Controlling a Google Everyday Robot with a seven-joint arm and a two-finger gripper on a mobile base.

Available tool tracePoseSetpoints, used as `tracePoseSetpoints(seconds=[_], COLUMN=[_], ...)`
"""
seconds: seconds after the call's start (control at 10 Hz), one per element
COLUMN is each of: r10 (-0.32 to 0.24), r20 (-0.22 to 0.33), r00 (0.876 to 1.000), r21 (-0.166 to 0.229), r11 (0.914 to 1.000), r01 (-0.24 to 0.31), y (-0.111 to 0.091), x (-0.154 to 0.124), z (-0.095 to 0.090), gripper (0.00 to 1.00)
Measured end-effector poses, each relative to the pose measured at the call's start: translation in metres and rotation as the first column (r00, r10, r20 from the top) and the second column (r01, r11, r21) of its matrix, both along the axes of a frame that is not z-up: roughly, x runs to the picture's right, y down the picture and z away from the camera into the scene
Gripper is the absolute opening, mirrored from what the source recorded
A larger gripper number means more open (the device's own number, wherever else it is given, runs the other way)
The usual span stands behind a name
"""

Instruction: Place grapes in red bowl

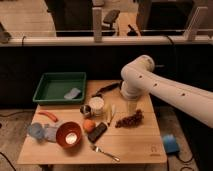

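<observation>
1. The white robot arm (165, 90) bends over the table so its gripper (131, 107) hangs well above the dark reddish-purple bunch of grapes (130, 119), apparently lined up for a pick; whether it is open cannot be told; it holds nothing visible.
2. The grapes lie on the light wooden table (135, 147), directly beneath the gripper; the round orange-red bowl (69, 135) sits well apart, across the table.

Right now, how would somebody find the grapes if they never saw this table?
Look at the wooden table, toward its right side, under the white robot arm, whose gripper hangs well above them. The grapes are a dark reddish-purple bunch lying on the wood. Unlike the smooth round orange and the red bowl further left, they look long and bumpy.
</observation>
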State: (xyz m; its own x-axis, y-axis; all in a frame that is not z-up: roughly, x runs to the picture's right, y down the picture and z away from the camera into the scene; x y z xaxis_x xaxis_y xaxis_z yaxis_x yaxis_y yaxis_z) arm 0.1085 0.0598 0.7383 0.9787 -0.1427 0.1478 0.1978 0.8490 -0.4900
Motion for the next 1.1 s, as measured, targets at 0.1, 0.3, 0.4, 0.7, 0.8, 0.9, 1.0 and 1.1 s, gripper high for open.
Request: tracePoseSetpoints(seconds=[0.1, 0.3, 0.4, 0.7, 0.8, 0.9, 1.0, 1.1], r10=[0.007, 0.023, 0.034, 0.048, 0.053, 0.055, 0.055, 0.055], r20=[0.01, 0.018, 0.022, 0.046, 0.048, 0.052, 0.06, 0.067], r00=[1.0, 1.0, 0.999, 0.998, 0.997, 0.997, 0.997, 0.996], r21=[-0.002, -0.002, -0.005, -0.018, -0.02, -0.024, -0.03, -0.037], r11=[1.0, 0.9997, 0.9994, 0.9987, 0.9984, 0.9982, 0.9981, 0.9979], r01=[-0.007, -0.023, -0.034, -0.047, -0.052, -0.054, -0.054, -0.053], y=[-0.003, -0.009, -0.009, -0.007, -0.008, -0.007, -0.004, -0.001], x=[-0.007, -0.013, -0.013, -0.022, -0.022, -0.022, -0.024, -0.026], z=[0.007, 0.02, 0.024, 0.043, 0.051, 0.054, 0.059, 0.066], gripper=[0.8, 0.8, 0.8, 0.8, 0.8, 0.8, 0.8, 0.8])
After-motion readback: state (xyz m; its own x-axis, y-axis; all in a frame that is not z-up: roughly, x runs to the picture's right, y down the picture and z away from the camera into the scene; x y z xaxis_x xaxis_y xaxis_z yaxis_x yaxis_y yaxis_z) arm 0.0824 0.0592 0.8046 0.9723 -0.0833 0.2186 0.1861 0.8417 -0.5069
